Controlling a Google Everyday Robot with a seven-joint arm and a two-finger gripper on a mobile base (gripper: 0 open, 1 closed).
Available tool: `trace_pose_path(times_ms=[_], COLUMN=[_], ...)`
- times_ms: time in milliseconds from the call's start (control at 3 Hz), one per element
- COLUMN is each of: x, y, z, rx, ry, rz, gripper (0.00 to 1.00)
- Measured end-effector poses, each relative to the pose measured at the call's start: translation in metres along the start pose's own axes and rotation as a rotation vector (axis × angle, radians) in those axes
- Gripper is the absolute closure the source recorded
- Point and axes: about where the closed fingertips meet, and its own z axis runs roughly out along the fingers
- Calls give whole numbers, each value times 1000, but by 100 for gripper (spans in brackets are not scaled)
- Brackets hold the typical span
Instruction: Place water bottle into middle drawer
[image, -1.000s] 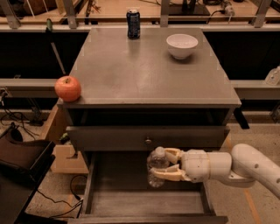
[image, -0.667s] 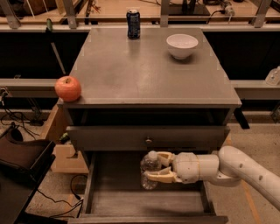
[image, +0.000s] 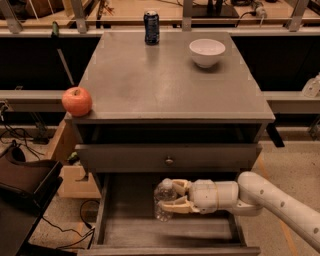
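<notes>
The water bottle is a small clear ribbed bottle, held upright inside the open middle drawer, a wide grey box with a plank floor. My gripper reaches in from the right on a white arm and is shut on the bottle, with tan fingers wrapped around its right side. The bottle is over the drawer's middle, a little back from the front. I cannot tell whether it touches the floor.
Above it, the top drawer with a round metal knob is slightly pulled out. On the cabinet top stand a dark blue soda can, a white bowl and a red apple at the left front corner. Cables and a box lie at the left.
My gripper has carried the bottle leftward, further into the drawer, and slightly lower.
</notes>
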Motion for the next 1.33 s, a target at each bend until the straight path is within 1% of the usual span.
trace_pose_path(times_ms=[333, 1000, 1333], x=[15, 89, 120], y=[-5, -23, -27], z=[10, 43, 56], rx=[-10, -54, -64], ry=[-10, -47, -45], rz=[21, 52, 37], gripper=[100, 100, 100])
